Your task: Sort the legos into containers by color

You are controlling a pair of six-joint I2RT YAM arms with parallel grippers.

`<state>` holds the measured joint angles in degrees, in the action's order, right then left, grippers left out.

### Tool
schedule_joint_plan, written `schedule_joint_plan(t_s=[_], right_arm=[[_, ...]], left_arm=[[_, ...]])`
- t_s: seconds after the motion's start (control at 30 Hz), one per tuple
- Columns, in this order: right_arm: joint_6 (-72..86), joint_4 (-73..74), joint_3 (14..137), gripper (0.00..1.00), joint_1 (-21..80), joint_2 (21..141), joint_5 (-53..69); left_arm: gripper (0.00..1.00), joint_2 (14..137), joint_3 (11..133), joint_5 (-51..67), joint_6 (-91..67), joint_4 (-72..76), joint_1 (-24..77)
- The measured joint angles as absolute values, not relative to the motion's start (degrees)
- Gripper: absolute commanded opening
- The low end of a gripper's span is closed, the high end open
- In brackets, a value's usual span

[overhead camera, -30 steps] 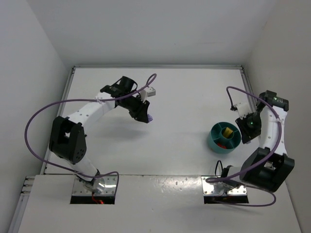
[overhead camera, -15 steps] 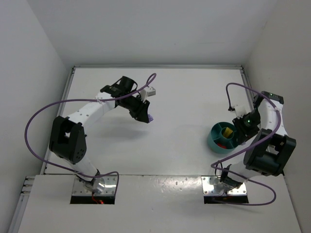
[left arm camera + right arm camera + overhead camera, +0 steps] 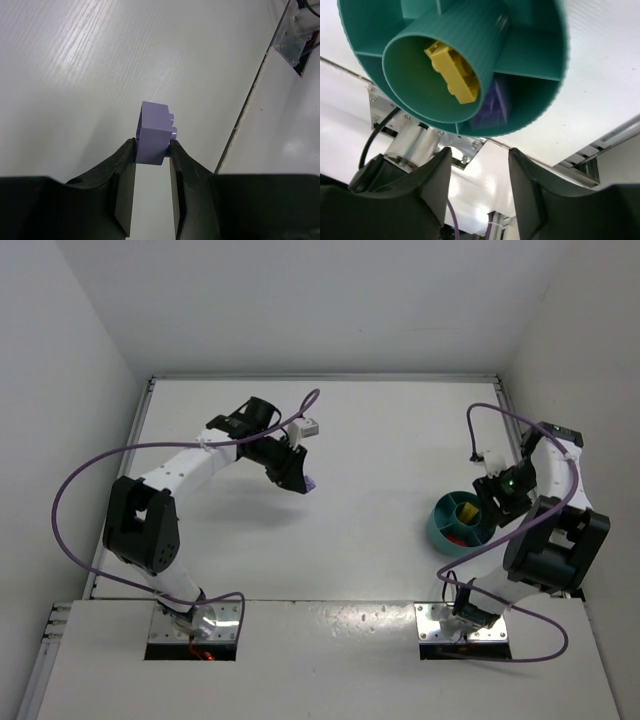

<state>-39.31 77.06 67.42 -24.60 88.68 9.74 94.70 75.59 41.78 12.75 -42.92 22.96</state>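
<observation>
My left gripper (image 3: 152, 147) is shut on a lavender lego (image 3: 155, 131), held above the bare table; from above, this left gripper (image 3: 298, 478) sits left of centre with the lavender lego (image 3: 310, 483) at its tip. The teal bowl (image 3: 437, 525) stands at the right, and my right gripper (image 3: 489, 504) hangs over its right rim. In the right wrist view, the right gripper (image 3: 479, 157) is open and empty just past the bowl's wall (image 3: 555, 75). A yellow lego (image 3: 451, 67) lies in the central cup, and a lavender lego (image 3: 492, 107) lies in a side compartment. Something red (image 3: 458, 537) shows in a near compartment.
A small cream-white camera (image 3: 310, 426) sits on the left wrist. The right wall stands close behind the right arm. Purple cables (image 3: 70, 490) loop off both arms. Metal mounting plates (image 3: 195, 625) lie at the near edge.
My right gripper has swung in over the bowl's right rim and its jaws have spread wider. The left arm and its lavender lego have barely moved.
</observation>
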Motion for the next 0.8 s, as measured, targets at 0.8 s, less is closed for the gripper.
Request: schedule_joint_plan(t_s=[0.8], right_arm=[[-41.9, 77.1, 87.6, 0.60, -11.7, 84.6, 46.8]], left_arm=[[0.08, 94.4, 73.8, 74.4, 11.3, -42.3, 17.7]])
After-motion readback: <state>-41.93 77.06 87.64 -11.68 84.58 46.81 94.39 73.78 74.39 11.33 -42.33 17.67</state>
